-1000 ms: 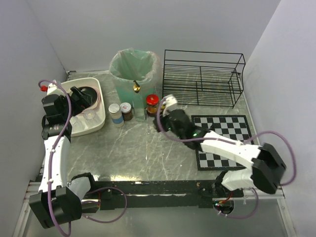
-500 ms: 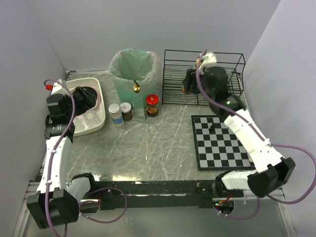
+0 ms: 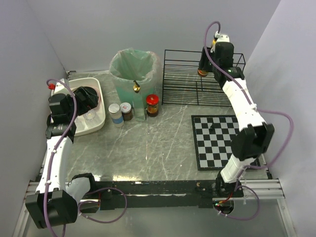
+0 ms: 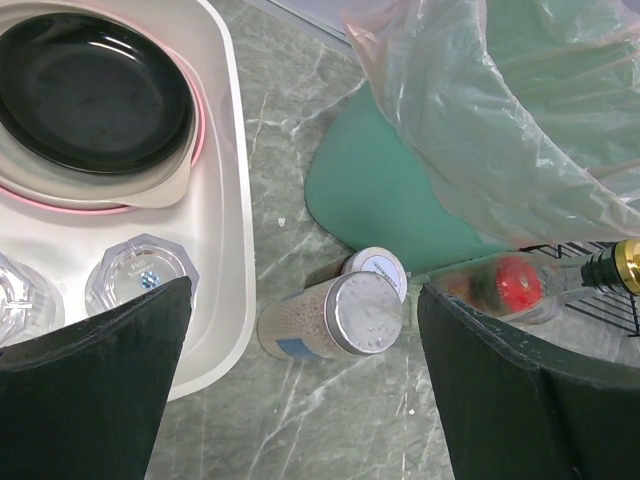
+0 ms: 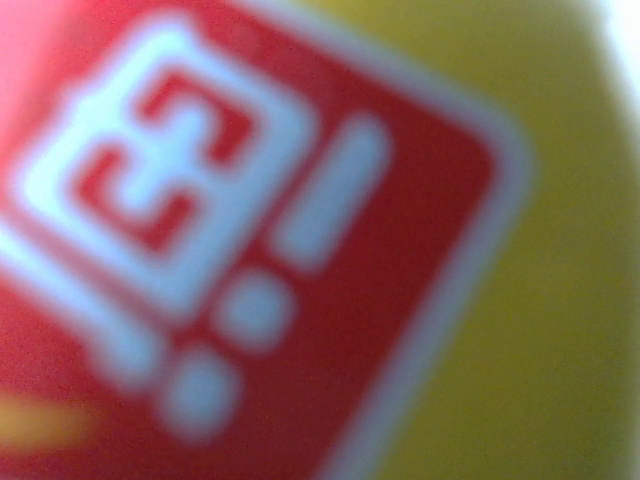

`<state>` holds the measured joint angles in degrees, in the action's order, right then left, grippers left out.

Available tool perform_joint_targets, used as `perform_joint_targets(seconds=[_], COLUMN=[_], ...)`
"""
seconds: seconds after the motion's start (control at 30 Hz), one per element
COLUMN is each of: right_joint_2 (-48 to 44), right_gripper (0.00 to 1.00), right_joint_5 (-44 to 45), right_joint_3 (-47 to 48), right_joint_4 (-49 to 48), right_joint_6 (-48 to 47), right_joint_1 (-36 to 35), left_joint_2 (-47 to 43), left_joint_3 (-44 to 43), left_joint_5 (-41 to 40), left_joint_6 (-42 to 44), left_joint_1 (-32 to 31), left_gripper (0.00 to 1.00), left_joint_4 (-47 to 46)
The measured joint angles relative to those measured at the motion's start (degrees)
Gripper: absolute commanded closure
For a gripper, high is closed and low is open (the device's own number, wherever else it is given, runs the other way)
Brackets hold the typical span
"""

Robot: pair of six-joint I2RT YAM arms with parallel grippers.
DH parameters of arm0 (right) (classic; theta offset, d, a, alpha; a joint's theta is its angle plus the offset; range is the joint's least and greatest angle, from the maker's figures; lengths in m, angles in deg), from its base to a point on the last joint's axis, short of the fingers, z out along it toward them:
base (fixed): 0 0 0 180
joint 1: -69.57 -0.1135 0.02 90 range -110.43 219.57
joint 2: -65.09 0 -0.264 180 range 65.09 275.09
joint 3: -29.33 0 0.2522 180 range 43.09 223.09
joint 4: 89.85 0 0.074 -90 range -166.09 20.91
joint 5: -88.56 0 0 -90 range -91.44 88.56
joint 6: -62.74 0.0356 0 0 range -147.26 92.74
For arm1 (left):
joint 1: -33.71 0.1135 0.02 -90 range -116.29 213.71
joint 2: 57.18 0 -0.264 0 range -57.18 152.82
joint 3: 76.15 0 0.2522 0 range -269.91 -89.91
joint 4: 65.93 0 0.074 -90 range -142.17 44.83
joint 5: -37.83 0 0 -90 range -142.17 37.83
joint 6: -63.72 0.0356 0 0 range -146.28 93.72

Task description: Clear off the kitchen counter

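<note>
1. Across the top view, the kitchen counter (image 3: 148, 148) spreads over the middle of the table and looks only partly cleared. A row of jars (image 3: 126, 111) stands on it in front of the green-lined bin (image 3: 133, 66), with a gold-topped bottle (image 3: 136, 88) standing among them. The white tub (image 3: 101, 106) sits at the counter's left end and the checkered mat (image 3: 222, 143) at its right. The right gripper (image 3: 203, 69) reaches over the wire rack (image 3: 217, 94) with a yellow item (image 3: 201, 72) at its tip.
2. At the left wrist, the left gripper (image 4: 303, 300) is spread wide and grasps nothing. It hovers above the tub's edge and a metal-lidded shaker (image 4: 365, 315). A black dish (image 4: 95, 90) and glasses (image 4: 140, 275) lie in the tub, so the dishes seem dealt with and the jars are left.
3. At the right wrist, a blurred red-and-yellow label (image 5: 250, 250) fills everything and hides the fingers. Taken with the top view, I judge the pincer clenched on the yellow item, which is not yet set in the rack.
</note>
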<state>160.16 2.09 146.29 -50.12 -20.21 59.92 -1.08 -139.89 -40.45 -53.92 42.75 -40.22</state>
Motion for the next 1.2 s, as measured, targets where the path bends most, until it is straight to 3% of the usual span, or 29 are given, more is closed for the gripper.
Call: perform_joint_targets(seconds=[0.33, 0.8, 1.2], right_joint_2=[10.01, 10.08, 11.76], right_gripper=[1.0, 1.0, 1.0], right_joint_5=[3.74, 7.74, 6.4], right_joint_3=[-2.54, -12.79, -13.97], right_joint_4=[-4.5, -20.39, -25.59], right_joint_6=[1.14, -3.23, -4.76], right_joint_1=[6.67, 13.53, 19.23], left_joint_2=[0.31, 1.27, 1.88], left_joint_3=[0.0, 0.0, 0.0], left_joint_5=[0.31, 1.14, 1.66], left_joint_6=[0.0, 0.0, 0.0], left_joint_1=[-0.79, -1.05, -1.05], left_gripper=[0.01, 0.01, 0.01], left_joint_4=[0.0, 0.02, 0.02])
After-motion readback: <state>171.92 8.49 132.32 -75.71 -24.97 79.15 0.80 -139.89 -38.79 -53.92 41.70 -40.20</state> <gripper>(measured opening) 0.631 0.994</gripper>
